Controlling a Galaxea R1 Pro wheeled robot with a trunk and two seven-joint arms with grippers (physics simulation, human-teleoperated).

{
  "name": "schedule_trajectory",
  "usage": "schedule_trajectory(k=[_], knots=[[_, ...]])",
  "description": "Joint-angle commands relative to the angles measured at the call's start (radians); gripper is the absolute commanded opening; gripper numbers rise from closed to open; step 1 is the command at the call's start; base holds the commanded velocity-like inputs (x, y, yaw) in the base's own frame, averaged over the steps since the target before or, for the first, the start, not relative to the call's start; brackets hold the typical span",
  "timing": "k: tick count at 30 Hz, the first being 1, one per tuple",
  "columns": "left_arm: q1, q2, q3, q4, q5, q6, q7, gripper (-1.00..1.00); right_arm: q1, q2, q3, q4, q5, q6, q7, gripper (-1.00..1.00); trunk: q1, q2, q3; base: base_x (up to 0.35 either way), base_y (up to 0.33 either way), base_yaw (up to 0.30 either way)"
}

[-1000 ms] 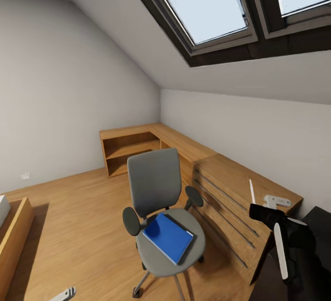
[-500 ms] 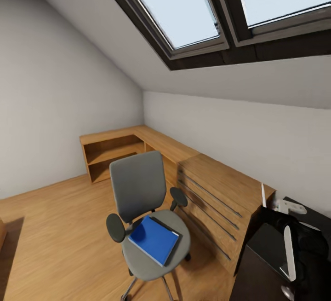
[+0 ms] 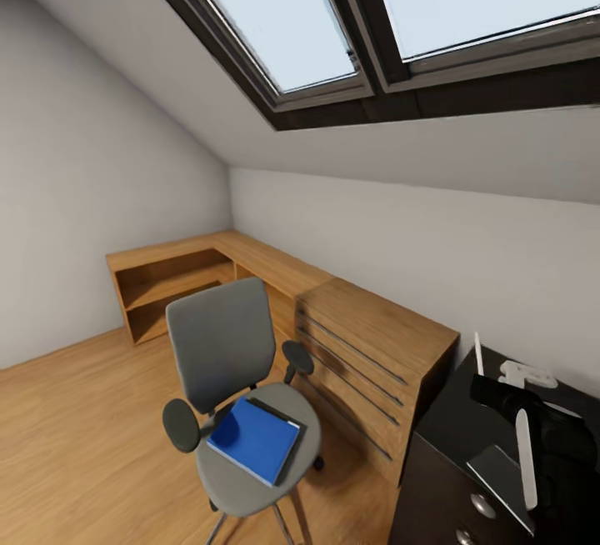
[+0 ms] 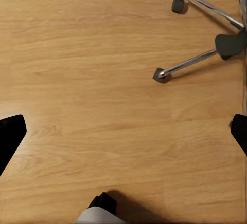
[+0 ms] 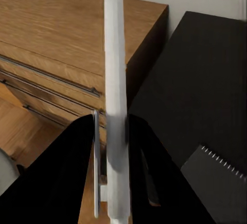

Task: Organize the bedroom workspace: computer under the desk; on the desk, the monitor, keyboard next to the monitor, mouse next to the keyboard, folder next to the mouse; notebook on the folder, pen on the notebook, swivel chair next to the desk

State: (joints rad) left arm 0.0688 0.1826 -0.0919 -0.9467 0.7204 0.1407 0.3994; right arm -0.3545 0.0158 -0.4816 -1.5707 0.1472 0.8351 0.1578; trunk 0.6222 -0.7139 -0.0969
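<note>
Blue folder (image 3: 253, 438): lies flat on the grey seat of the swivel chair (image 3: 222, 351), a dark strip along its right edge.
Swivel chair: stands on the light wood floor (image 3: 75, 412) at the near centre-left, back upright, black armrests on both sides, just left of the low light-wood cabinet (image 3: 367, 345); in the left wrist view two chrome legs with castors (image 4: 198, 61) lie on the floor boards.
Cabinet: runs from the far corner toward the near right, open shelves at its far end, long metal handles on the drawer fronts; its near end touches or nearly touches the desk.
Desk (image 3: 467, 420): black top at the near right, with a dark drawer front and round silver knobs (image 3: 479, 506) below.
Keyboard (image 5: 116, 95): long white slab, edge-on between the right gripper's fingers, over the desk's left edge.
Right gripper (image 5: 112, 147): black fingers closed on the keyboard from both sides; in the head view it sits over the desk at the near right (image 3: 523, 445).
Notebook (image 5: 218, 175): dark grey pad with a spiral edge, flat on the black desk top just beside the right gripper.
Left gripper (image 4: 123, 131): over bare floor near the chair legs, fingertips wide apart, nothing between them.
Room: sloped grey walls, dark-framed skylight (image 3: 333, 28) overhead.
</note>
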Motion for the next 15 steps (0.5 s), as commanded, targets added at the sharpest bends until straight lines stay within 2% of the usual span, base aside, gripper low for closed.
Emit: schedule_trajectory(k=[1,8,13,15], knots=[[0.0,-0.001,-0.003,-0.002,0.006,0.002,0.008,1.0,-0.001,0.001,-0.002,-0.001,0.01,0.004,0.009,-1.0,-0.004,0.006,0.002,0.0,0.0,-0.266],[0.0,-0.008,-0.003,0.0,0.004,0.001,0.009,1.0,-0.001,0.001,-0.002,0.001,0.011,0.002,0.009,-1.0,-0.004,0.006,0.002,0.0,0.0,-0.283],[0.0,-0.015,-0.003,0.0,0.001,-0.003,0.009,1.0,-0.001,0.0,0.071,0.004,0.009,-0.003,0.013,-1.0,-0.004,0.006,0.002,0.0,0.0,-0.058],[0.0,-0.016,-0.004,0.0,0.001,-0.003,0.009,1.0,-0.001,0.001,0.077,0.005,0.008,-0.005,0.014,-1.0,-0.004,0.006,0.002,0.0,0.0,-0.013]])
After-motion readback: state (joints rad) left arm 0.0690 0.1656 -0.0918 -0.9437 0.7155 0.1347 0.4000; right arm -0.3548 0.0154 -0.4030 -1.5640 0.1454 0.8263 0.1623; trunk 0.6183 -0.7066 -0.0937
